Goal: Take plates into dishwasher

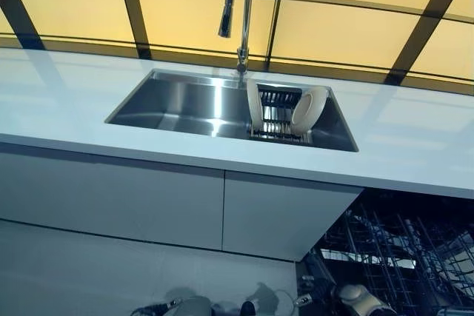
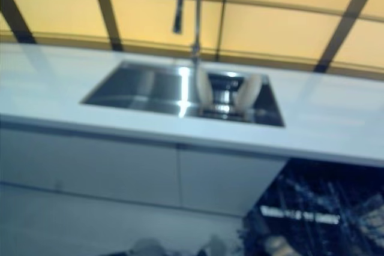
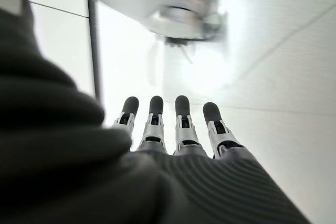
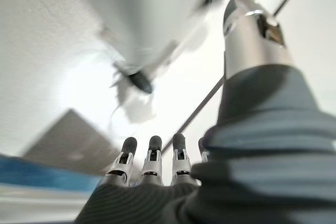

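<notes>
Two white plates stand on edge in a dark wire rack (image 1: 278,122) at the right end of the steel sink (image 1: 174,103): one plate (image 1: 254,105) on the rack's left, the other plate (image 1: 308,110) on its right. The open dishwasher's dark wire rack (image 1: 404,249) shows at the lower right, below the counter. Both hands hang low, far from the plates, over pale floor. In the left wrist view my left hand (image 3: 184,124) has straight fingers and holds nothing. In the right wrist view my right hand (image 4: 152,163) likewise has straight fingers and holds nothing.
A tall chrome faucet (image 1: 238,5) rises behind the sink. The white countertop (image 1: 422,146) runs across the view, with white cabinet doors (image 1: 148,197) beneath it, left of the dishwasher. A yellow-lit window with dark bars lies behind.
</notes>
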